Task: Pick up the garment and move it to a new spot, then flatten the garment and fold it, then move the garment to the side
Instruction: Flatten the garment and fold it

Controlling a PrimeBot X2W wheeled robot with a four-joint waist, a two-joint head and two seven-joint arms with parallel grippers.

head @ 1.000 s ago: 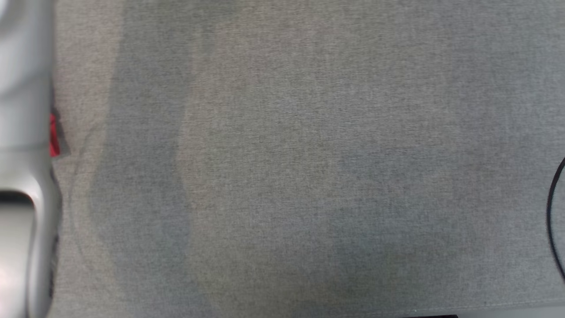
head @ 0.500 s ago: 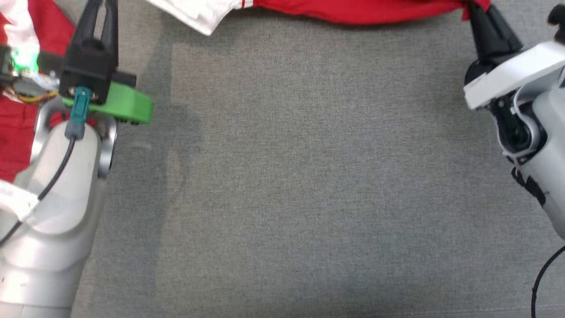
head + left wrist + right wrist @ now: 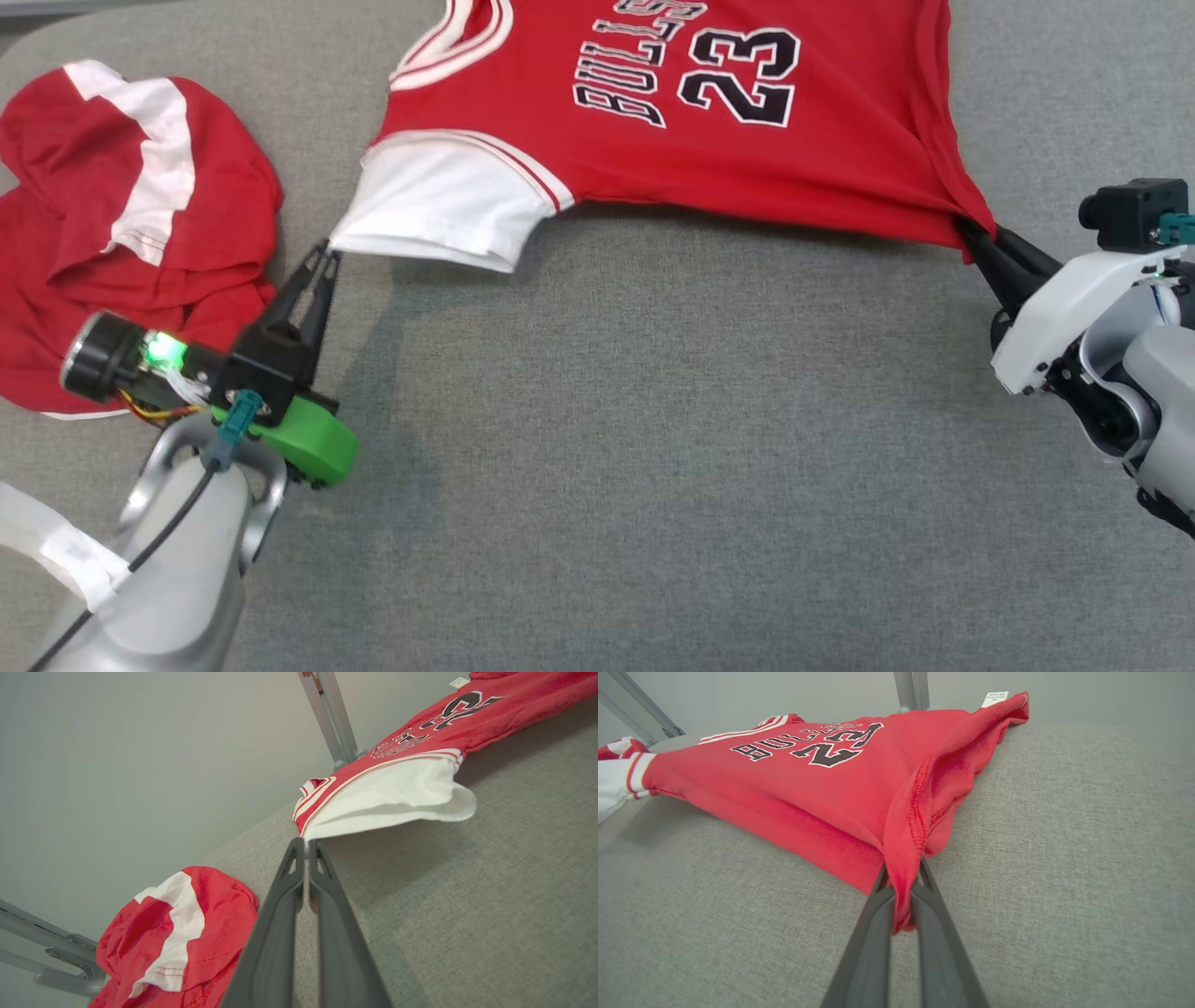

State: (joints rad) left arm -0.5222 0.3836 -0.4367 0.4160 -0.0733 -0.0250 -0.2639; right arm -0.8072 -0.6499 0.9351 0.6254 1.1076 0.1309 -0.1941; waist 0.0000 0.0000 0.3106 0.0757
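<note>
The garment (image 3: 709,159) is a red jersey with black "BULLS 23" lettering and a white sleeve. It lies stretched across the far part of the grey cloth surface (image 3: 653,467). My left gripper (image 3: 327,252) is shut on the edge of the white sleeve (image 3: 411,793), with its fingertips (image 3: 306,842) pinching the cloth. My right gripper (image 3: 971,238) is shut on a bunched red corner of the hem, and in the right wrist view the red cloth (image 3: 808,788) runs down between the gripper's (image 3: 903,870) closed fingers. The near edge of the jersey hangs taut between the two grips.
A second red and white garment (image 3: 121,233) lies crumpled at the far left, just beyond my left wrist. Grey metal frame posts (image 3: 331,718) stand behind the surface. The surface's rounded far left corner (image 3: 28,56) is close to that pile.
The whole head picture has shifted, so the camera has moved. The jersey, the crumpled garment and both grippers now show more fully. Both grippers stay shut.
</note>
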